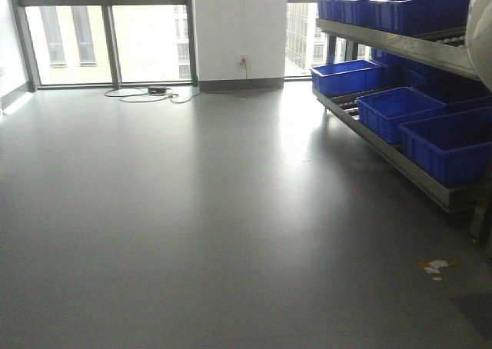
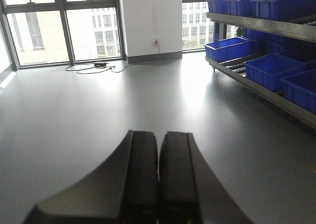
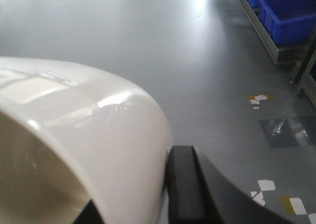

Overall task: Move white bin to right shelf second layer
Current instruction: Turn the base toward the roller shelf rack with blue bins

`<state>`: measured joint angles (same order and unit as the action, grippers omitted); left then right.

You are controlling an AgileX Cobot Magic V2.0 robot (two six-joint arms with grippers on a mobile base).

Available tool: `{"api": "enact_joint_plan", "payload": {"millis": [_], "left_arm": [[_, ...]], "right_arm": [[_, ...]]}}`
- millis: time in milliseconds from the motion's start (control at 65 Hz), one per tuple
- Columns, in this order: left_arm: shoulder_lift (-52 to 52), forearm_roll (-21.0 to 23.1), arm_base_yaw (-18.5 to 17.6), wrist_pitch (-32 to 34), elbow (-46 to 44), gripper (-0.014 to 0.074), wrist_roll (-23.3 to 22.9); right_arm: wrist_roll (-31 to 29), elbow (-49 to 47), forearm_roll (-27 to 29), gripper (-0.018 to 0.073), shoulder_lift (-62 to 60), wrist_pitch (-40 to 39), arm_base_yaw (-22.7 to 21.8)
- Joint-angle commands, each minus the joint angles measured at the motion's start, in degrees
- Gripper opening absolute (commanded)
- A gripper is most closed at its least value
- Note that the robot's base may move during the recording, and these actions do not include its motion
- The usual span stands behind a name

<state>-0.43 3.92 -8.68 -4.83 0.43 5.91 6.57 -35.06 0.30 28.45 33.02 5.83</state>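
Cream bin (image 3: 98,135) pinched at wall by right gripper (image 3: 148,194), held over floor (image 1: 192,211) left of rack (image 1: 392,158). Left gripper (image 2: 159,174) pressed together. Floor runs wide left of rack; crates (image 1: 446,145) line rack's front edge.

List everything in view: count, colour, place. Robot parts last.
white bin: one, cream-white, close up in the right wrist view
steel rack: one, silver, right side
blue crates: at least six, blue, on the rack's levels
floor: one, grey, throughout
cable: one, dark, far end of the floor
tape scraps: a few, white and orange, floor near the rack
left gripper: one, black, shut, empty
right gripper: one, black, shut on the bin's wall
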Motion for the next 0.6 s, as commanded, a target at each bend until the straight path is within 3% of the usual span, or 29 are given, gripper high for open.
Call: {"api": "enact_joint_plan", "payload": {"millis": [0,585], "left_arm": [[-0.8,0.31,-0.44,4.83,2.11,0.0085,-0.2],[-0.8,0.31,-0.44,4.83,2.11,0.0085,-0.2]], "right_arm": [[0.02,-1.79,0.22,0.0057,0.08,-5.74,-0.45],[0.02,-1.79,0.22,0.0057,0.08,-5.74,-0.45]]}}
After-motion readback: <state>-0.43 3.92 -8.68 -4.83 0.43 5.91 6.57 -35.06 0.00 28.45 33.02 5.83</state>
